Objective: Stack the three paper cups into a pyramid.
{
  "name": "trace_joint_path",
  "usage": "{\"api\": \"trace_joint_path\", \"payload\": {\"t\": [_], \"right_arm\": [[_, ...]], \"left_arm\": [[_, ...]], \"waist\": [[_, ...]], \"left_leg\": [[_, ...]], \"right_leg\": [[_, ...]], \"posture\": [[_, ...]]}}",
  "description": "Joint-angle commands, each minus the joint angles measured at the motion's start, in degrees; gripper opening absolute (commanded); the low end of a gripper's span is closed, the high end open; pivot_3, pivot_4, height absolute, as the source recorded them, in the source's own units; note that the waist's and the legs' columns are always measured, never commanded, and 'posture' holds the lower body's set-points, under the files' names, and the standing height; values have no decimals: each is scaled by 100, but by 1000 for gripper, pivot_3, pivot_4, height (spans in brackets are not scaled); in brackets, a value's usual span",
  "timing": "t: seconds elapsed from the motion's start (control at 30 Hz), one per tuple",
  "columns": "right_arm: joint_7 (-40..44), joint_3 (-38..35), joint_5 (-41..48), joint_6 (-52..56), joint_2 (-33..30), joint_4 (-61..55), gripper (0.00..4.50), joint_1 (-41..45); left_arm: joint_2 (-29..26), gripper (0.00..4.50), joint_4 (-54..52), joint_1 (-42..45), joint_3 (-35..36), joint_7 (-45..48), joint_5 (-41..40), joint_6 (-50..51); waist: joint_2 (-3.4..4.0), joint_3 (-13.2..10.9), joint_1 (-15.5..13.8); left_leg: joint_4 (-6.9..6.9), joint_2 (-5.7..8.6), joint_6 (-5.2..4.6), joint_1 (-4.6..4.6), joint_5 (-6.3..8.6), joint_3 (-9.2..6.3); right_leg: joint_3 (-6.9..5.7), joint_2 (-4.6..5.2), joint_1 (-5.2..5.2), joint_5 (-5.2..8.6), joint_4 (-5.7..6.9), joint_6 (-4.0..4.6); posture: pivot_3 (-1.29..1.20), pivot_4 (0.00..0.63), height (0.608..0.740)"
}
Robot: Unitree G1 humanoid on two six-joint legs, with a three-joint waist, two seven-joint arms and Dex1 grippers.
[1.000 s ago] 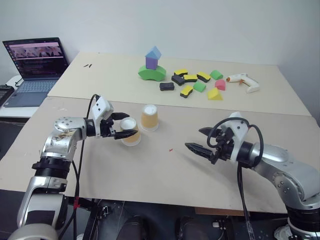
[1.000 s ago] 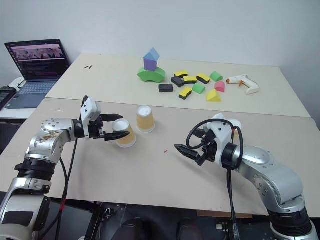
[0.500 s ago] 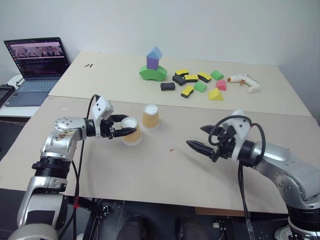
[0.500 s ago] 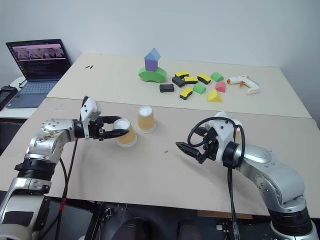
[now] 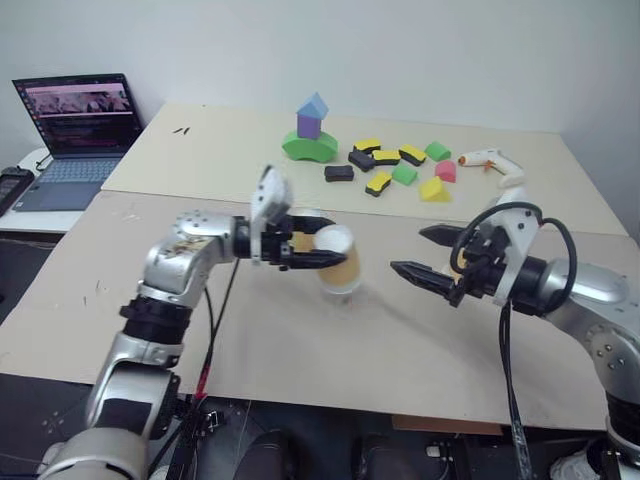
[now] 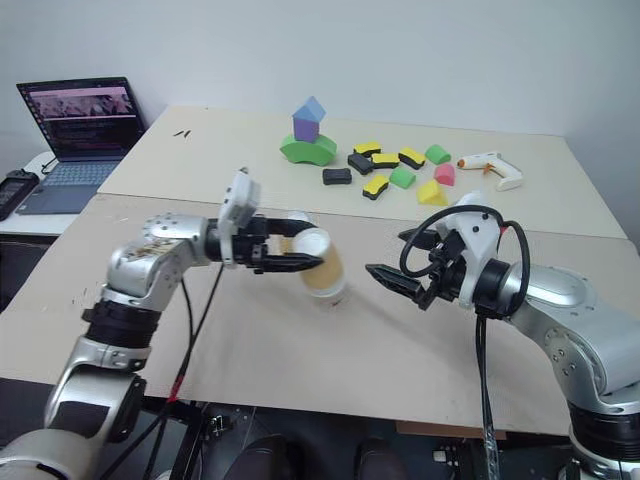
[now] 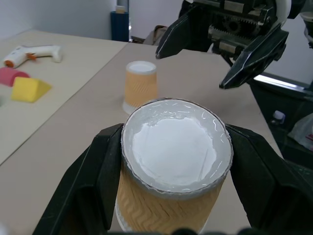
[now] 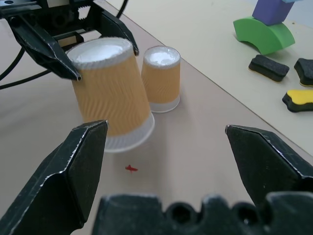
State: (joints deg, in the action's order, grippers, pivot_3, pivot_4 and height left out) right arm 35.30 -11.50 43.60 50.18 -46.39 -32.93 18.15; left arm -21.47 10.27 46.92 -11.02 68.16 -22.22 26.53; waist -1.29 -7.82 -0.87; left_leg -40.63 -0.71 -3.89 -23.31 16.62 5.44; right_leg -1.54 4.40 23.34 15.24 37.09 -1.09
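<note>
My left gripper (image 5: 318, 258) is shut on one upside-down paper cup (image 5: 337, 262), tan with its white base up. The cup hangs tilted just above the table, mid-front. A second cup (image 8: 160, 78) stands upside down on the table right behind it, partly hidden by the left fingers (image 6: 262, 243) in the eye views. The third cup (image 7: 141, 85) stands upside down on the table beyond my right gripper (image 5: 408, 250). That gripper is open and empty, pointing at the held cup from a short way to its right. No pyramid stands.
At the back of the table are a green-purple-blue block tower (image 5: 310, 132), scattered foam blocks (image 5: 400, 165) and a white glue gun (image 5: 487, 160). A laptop (image 5: 75, 115) sits at the far left. A small red mark (image 8: 130, 168) lies on the table under the held cup.
My left gripper closed on the cup, lifted it and carried it right, toward the right gripper. The right gripper rose slightly and stayed open.
</note>
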Motion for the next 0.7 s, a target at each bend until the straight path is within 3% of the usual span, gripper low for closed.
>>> {"api": "trace_joint_path", "payload": {"t": [0.03, 0.23, 0.53, 0.7], "right_arm": [[-73, -198, 152, 45, -62, -330, 4500, -12], [-294, -442, 371, 186, -63, -587, 4500, -194], [-574, -571, 550, 264, -54, -736, 4500, -301], [-650, -565, 598, 226, -42, -725, 4500, -319]], "left_arm": [[474, 3255, 632, 408, -287, -154, 402, -555], [1041, 3255, 1883, 649, -516, -301, 970, -1359], [1145, 3255, 2193, 486, -726, 50, 1299, -1630], [1165, 4379, 2183, 478, -640, 23, 1326, -1648]], "waist": [[0, 0, 5], [0, 0, 22], [0, 0, 17], [0, 0, 16]], "left_leg": [[-3, 0, -2, -1, 1, 0], [-9, 2, -12, 0, 7, 4], [-12, 2, -16, -2, 10, 3], [-12, 1, -18, -2, 11, 3]], "right_leg": [[1, -1, 0, -1, 0, -1], [11, 0, -1, -4, -1, -7], [11, 4, -2, -5, -3, -10], [17, 4, -2, -6, -2, -10]], "posture": [[0, 150, 740], [0, 150, 740], [0, 150, 740], [0, 150, 740]]}}
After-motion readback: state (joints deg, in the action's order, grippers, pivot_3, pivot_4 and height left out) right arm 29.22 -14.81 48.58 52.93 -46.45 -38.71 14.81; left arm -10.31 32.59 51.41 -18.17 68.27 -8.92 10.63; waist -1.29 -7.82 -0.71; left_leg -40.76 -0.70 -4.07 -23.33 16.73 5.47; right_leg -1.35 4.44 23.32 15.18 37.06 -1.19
